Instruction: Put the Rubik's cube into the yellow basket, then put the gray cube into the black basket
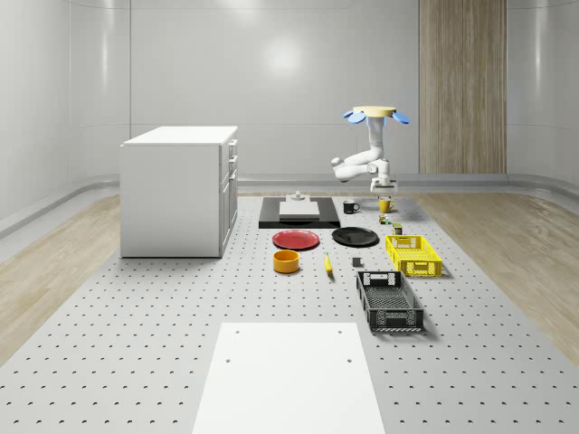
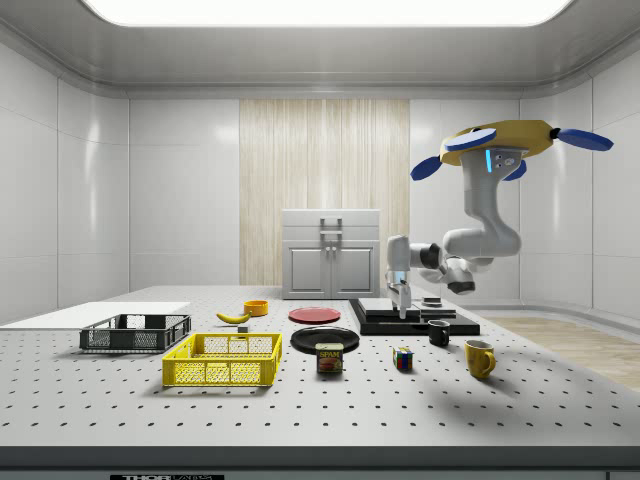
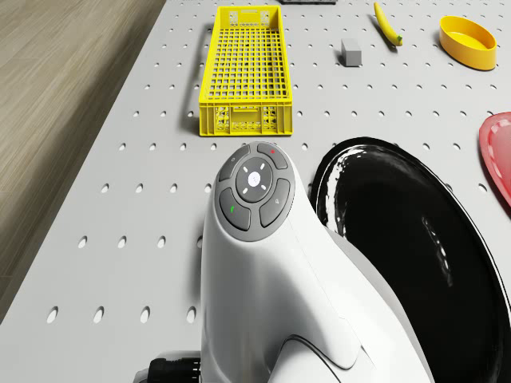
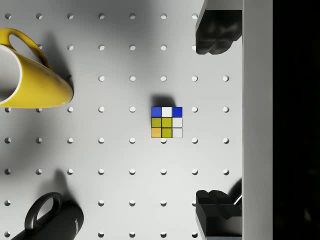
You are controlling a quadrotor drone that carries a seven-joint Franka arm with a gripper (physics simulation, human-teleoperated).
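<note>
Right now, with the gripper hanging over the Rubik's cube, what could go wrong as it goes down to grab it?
1. The Rubik's cube is small and sits off-centre between the open fingers of the gripper, so a straight descent might clip it or push it aside.
2. The yellow mug and black mug stand close by; drift of the hovering drone could knock one.
</note>
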